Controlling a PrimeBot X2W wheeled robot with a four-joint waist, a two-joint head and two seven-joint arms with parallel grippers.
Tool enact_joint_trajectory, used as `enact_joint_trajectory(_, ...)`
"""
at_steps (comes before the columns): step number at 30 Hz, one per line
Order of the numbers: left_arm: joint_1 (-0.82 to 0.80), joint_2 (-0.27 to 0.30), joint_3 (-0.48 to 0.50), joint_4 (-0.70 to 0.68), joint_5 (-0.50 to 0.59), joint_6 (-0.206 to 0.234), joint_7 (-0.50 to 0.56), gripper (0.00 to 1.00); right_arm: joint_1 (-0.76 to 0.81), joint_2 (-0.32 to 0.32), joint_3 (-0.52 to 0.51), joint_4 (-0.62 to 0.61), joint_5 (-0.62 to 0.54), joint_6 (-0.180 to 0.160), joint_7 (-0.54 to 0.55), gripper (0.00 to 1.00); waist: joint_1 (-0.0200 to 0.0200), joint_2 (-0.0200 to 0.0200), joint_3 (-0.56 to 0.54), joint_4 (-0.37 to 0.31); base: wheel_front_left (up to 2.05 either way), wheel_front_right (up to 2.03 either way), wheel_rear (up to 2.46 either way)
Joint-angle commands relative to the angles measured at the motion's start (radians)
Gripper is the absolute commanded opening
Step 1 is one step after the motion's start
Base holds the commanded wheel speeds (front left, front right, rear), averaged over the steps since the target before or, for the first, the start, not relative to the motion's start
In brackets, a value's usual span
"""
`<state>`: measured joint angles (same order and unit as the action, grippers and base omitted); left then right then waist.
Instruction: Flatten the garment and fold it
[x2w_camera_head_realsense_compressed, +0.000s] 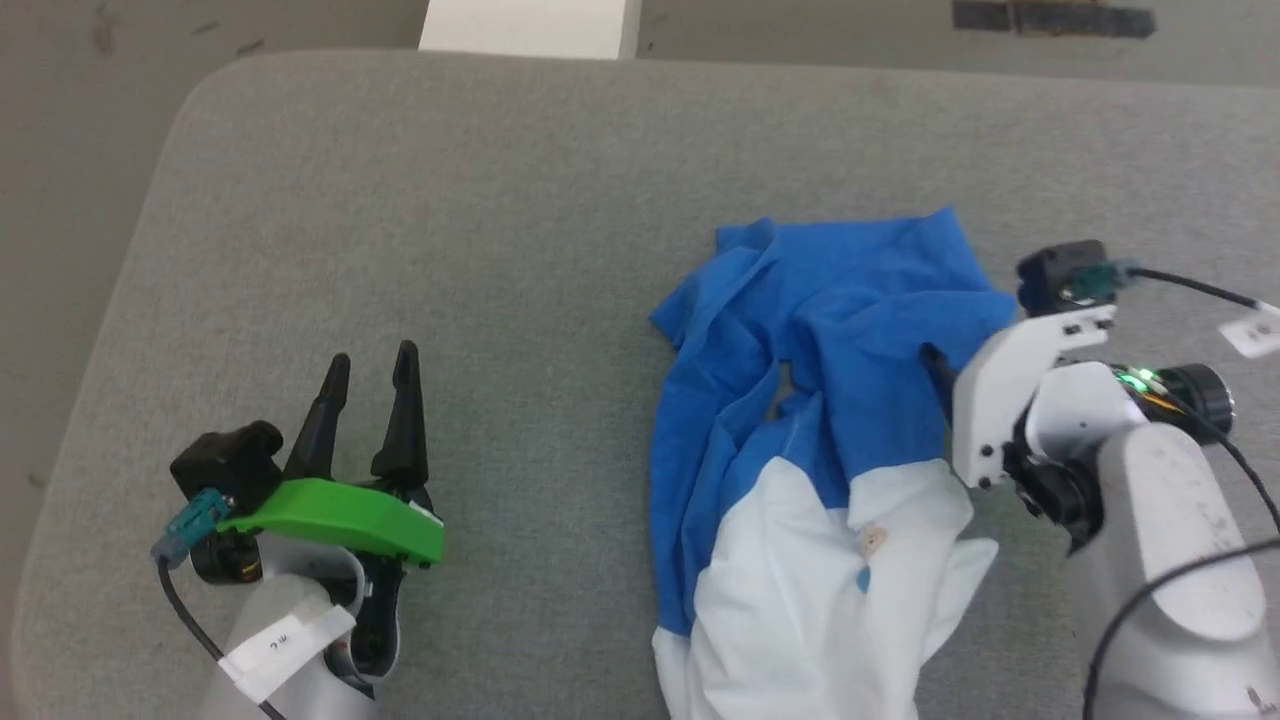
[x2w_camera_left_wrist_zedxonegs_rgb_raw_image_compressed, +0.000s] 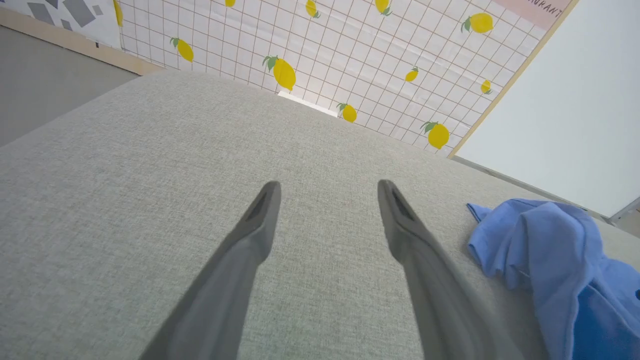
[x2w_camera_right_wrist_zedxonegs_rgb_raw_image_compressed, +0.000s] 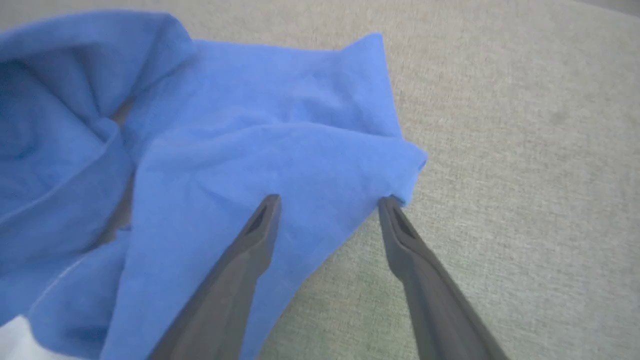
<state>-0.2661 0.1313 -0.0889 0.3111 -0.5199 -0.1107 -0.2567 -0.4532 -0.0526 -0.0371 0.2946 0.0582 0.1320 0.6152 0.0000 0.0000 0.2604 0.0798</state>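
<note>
The garment (x2w_camera_head_realsense_compressed: 810, 450) lies crumpled on the grey table (x2w_camera_head_realsense_compressed: 500, 250), right of centre, its blue sleeves and shoulders bunched at the far end and its white body trailing toward the near edge. My right gripper (x2w_camera_right_wrist_zedxonegs_rgb_raw_image_compressed: 327, 202) stands open at the blue fabric's right edge, with a blue fold (x2w_camera_right_wrist_zedxonegs_rgb_raw_image_compressed: 320, 165) lying between and ahead of its fingers; its fingers are mostly hidden behind the wrist in the head view. My left gripper (x2w_camera_head_realsense_compressed: 372, 362) is open over bare table at the lower left, well apart from the garment (x2w_camera_left_wrist_zedxonegs_rgb_raw_image_compressed: 555, 260).
The table's rounded far-left corner and left edge drop to a grey floor (x2w_camera_head_realsense_compressed: 60, 150). A white block (x2w_camera_head_realsense_compressed: 530, 28) stands beyond the far edge. A wall with a lemon pattern (x2w_camera_left_wrist_zedxonegs_rgb_raw_image_compressed: 350, 55) and a white panel (x2w_camera_left_wrist_zedxonegs_rgb_raw_image_compressed: 575, 110) rise behind the table.
</note>
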Motion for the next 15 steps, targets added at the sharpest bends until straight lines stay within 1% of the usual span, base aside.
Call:
enact_joint_trajectory(1, -0.020, 0.007, -0.001, 0.000, 0.000, -0.004, -0.002, 1.00, -0.027, 0.002, 0.003, 0.046, -0.026, -0.001, -0.003, 1.00, 0.0000, 0.0000, 0.038, 0.034, 0.00, 0.00, 0.00)
enact_joint_trajectory(4, -0.029, 0.007, -0.003, 0.006, -0.003, -0.006, -0.003, 1.00, -0.061, 0.002, 0.008, 0.131, -0.032, -0.001, 0.009, 1.00, 0.0000, 0.0000, 0.050, 0.045, 0.00, 0.00, 0.00)
enact_joint_trajectory(7, -0.033, 0.005, -0.003, 0.012, -0.004, -0.008, -0.004, 1.00, -0.082, 0.002, 0.018, 0.183, -0.017, -0.001, 0.010, 1.00, 0.0000, 0.0000, 0.053, 0.048, 0.00, 0.00, 0.00)
enact_joint_trajectory(8, -0.034, 0.005, -0.002, 0.014, -0.005, -0.008, -0.004, 1.00, -0.089, 0.002, 0.022, 0.194, -0.008, -0.001, 0.006, 0.45, 0.0000, 0.0000, 0.052, 0.048, 0.00, 0.00, 0.00)
enact_joint_trajectory(9, -0.034, 0.005, -0.001, 0.015, -0.005, -0.009, -0.004, 1.00, -0.095, 0.002, 0.026, 0.195, -0.001, -0.001, -0.008, 0.00, 0.0000, 0.0000, 0.051, 0.046, 0.00, 0.00, 0.00)
enact_joint_trajectory(12, -0.032, 0.004, 0.004, 0.020, -0.006, -0.009, -0.004, 1.00, -0.108, 0.002, 0.022, 0.188, 0.019, -0.001, -0.058, 0.00, 0.0000, 0.0000, 0.037, 0.031, 0.00, 0.00, 0.00)
enact_joint_trajectory(15, -0.029, 0.002, 0.005, 0.022, -0.004, -0.010, -0.005, 1.00, -0.109, 0.002, -0.050, 0.135, 0.031, -0.001, -0.117, 0.00, 0.0000, 0.0000, 0.019, 0.018, 0.00, 0.00, 0.00)
